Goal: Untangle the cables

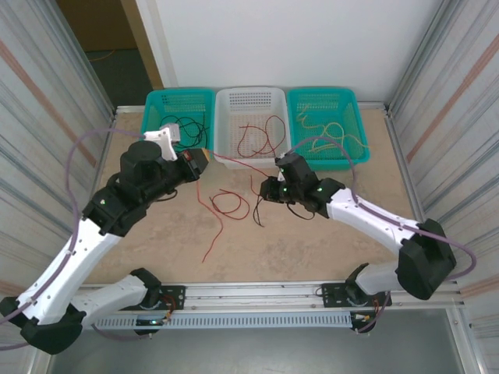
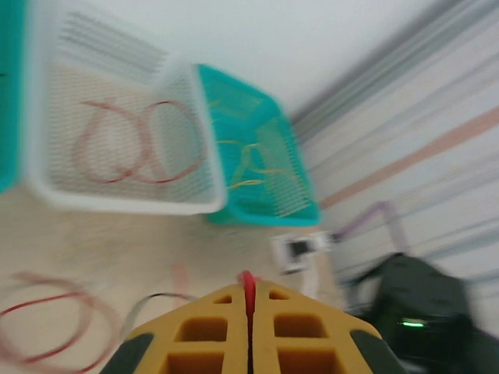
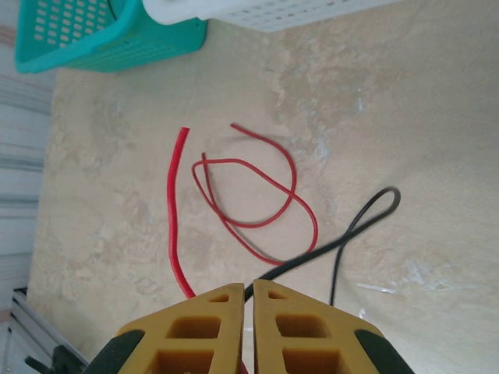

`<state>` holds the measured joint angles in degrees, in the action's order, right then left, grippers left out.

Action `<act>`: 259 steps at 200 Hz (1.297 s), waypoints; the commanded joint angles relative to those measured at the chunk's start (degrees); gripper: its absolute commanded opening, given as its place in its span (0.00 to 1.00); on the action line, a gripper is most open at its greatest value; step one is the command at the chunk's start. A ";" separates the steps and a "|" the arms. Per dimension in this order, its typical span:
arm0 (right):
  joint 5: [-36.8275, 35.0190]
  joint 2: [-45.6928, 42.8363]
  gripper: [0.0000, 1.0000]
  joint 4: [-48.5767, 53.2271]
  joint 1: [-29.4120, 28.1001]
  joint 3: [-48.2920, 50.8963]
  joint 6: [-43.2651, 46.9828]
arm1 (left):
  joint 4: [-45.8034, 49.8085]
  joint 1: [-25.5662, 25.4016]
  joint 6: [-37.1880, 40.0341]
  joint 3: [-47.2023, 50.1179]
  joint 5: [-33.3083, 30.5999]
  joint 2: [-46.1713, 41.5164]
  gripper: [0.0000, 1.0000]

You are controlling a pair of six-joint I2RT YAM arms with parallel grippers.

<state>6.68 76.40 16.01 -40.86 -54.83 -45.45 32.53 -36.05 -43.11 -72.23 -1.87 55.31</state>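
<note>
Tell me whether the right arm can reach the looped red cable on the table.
Probably yes: the red cable lies on the table just ahead of the right pincer, though that is only slightly open.

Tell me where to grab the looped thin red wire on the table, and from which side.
Grip the looped thin red wire at its free end nearest the white plastic basket, coming straight down from above. It lies flat on the table, and that end sits apart from its own crossings and the thin black wire, so a pinch would likely catch one strand.
</note>
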 commanded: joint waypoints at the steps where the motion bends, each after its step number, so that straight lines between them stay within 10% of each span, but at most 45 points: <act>1: -4.57 -3.71 0.12 9.30 4.41 2.13 1.94 | 19.93 1.15 5.08 -6.47 -16.85 -0.26 0.00; 97: -2.04 -6.73 0.28 16.04 11.77 2.18 6.31 | 19.43 6.78 4.46 -2.10 -10.67 -3.88 0.00; 148: 5.16 -7.09 0.69 12.91 4.50 -3.36 9.01 | 8.21 9.24 2.30 1.46 3.05 -3.84 0.00; 259: 3.48 -0.88 0.83 9.81 -0.91 -17.56 15.01 | -7.21 9.86 -5.48 3.51 21.49 -1.07 0.00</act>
<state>13.02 72.90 24.45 -41.67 -70.72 -33.80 29.23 -26.94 -46.48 -68.53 14.52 53.47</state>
